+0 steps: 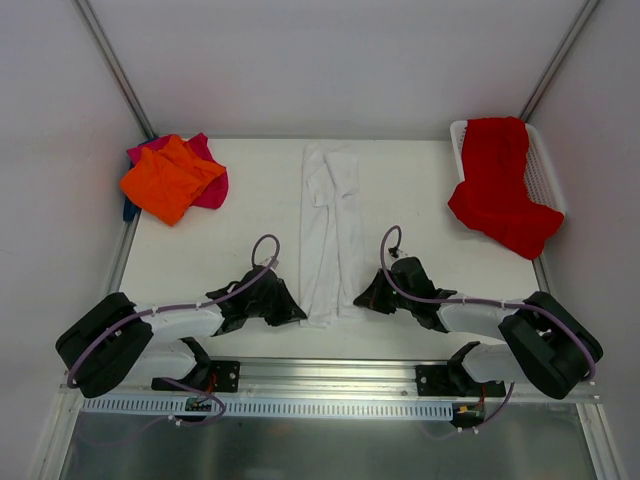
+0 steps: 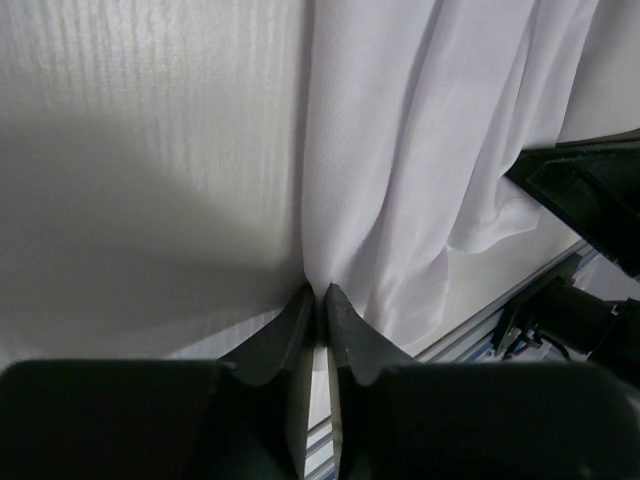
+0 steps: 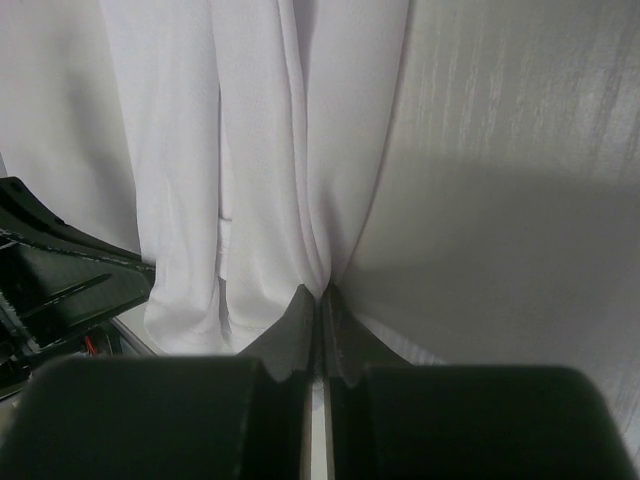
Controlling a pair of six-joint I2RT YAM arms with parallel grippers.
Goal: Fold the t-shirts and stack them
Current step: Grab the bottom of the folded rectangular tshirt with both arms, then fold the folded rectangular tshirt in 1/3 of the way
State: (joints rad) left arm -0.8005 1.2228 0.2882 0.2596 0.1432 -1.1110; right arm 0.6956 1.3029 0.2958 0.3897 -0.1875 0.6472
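Observation:
The white t-shirt (image 1: pixel 330 230) lies as a long narrow strip down the middle of the table. My left gripper (image 1: pixel 300 312) is at its near left edge, and in the left wrist view the gripper (image 2: pixel 322 292) is shut on the hem of the white cloth (image 2: pixel 420 150). At the near right edge, my right gripper (image 1: pixel 360 300) is likewise shut; the right wrist view shows that gripper (image 3: pixel 322 292) pinching a fold of the shirt (image 3: pixel 250 150). An orange t-shirt (image 1: pixel 170 180) lies on a magenta-pink one (image 1: pixel 210 190) at the back left. A red t-shirt (image 1: pixel 500 185) hangs out of the basket.
A white mesh basket (image 1: pixel 545 170) stands at the back right corner. A bit of blue (image 1: pixel 128 210) shows under the orange pile by the left table edge. Both arms lie low along the near edge, close on either side of the white strip.

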